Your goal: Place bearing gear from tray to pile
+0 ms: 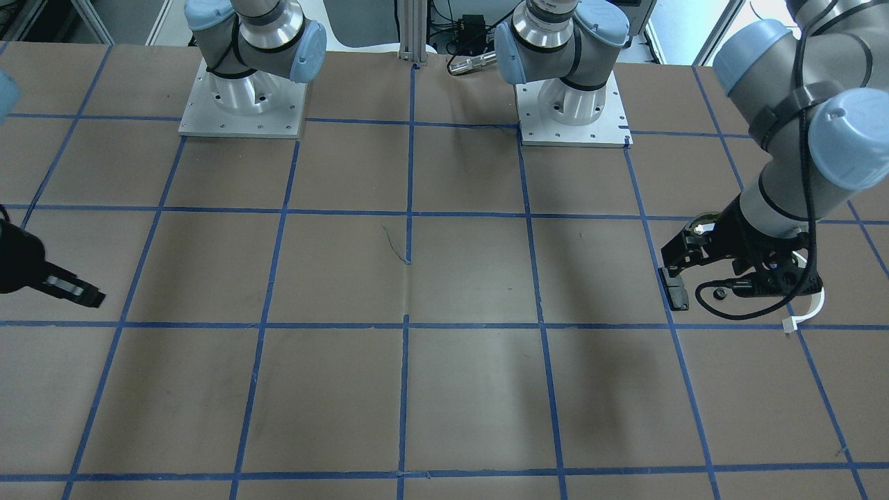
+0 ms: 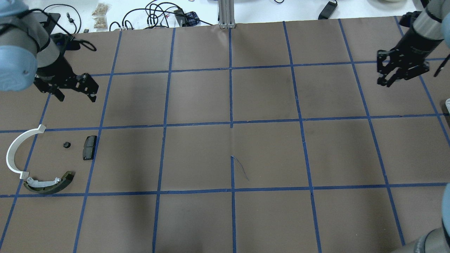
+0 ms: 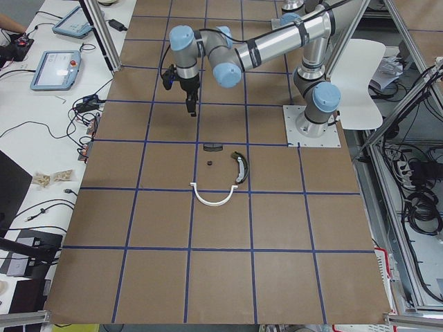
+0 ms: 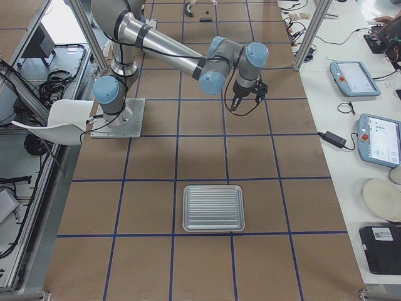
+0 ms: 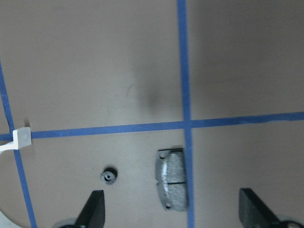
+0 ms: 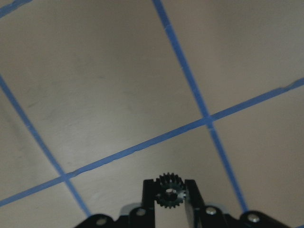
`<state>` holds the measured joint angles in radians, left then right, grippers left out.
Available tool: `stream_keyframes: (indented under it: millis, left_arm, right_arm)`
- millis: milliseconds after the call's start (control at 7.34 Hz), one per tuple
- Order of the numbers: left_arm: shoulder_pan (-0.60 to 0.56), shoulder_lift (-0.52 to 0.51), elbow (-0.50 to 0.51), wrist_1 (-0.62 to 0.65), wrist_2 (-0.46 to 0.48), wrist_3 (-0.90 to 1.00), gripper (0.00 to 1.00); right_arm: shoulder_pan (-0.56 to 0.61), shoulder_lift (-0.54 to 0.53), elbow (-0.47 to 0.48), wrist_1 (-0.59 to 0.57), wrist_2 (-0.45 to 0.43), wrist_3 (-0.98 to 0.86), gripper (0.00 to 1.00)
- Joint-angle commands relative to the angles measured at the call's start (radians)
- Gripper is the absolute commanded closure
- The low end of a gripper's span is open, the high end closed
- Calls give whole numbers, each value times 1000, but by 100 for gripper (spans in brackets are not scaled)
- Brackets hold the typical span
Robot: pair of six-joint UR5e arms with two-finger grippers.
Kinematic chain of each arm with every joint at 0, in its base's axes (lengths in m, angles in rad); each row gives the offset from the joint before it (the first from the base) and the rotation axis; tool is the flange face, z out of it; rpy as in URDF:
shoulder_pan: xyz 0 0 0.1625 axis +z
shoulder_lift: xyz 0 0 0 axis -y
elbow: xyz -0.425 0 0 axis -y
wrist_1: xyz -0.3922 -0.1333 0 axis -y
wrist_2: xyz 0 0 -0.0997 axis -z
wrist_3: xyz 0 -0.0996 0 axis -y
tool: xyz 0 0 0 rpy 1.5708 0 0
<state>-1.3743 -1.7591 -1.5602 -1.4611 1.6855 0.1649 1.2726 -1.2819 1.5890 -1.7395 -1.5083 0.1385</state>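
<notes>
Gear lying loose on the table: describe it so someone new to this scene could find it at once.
On the table, go to its end on the robot's left, where a white half-ring curves. Between that ring and the black rectangular pad lies the gear, touching neither. It is the smallest piece there: round, black, toothed, with a centre hole.

Brown table (image 2: 197,98), blue tape grid (image 2: 231,95), white chair (image 4: 66,116), cluttered side benches (image 4: 316,100)

Brown table (image 2: 197,158) gridded with blue tape (image 2: 231,88); black gear (image 6: 170,195), black pad (image 2: 89,147), white half-ring (image 2: 8,154), olive-and-white curved piece (image 2: 49,188), ribbed silver tray (image 4: 212,208).
</notes>
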Motion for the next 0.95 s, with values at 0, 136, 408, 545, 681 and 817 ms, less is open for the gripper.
stream_keyframes:
  millis: [0, 136, 408, 545, 681, 817]
  left_arm:
    - [-209, 24, 184, -207, -21, -166, 0]
    - [-232, 36, 198, -208, -80, -168, 0]
    - [-226, 81, 177, -208, -89, -192, 0]
    - [-229, 85, 172, -200, -95, -200, 0]
    - [-226, 102, 154, -203, -93, -197, 0]
    - [-224, 128, 108, -199, -96, -200, 0]
  right_arm:
    - [242, -19, 49, -59, 23, 281, 100]
    - [351, -16, 57, -92, 26, 420, 100]
    - [493, 4, 93, -175, 30, 564, 100]
    - [525, 6, 148, -263, 71, 602, 100]
    - [553, 6, 205, -357, 101, 663, 100]
    - [595, 16, 245, -420, 126, 705, 100]
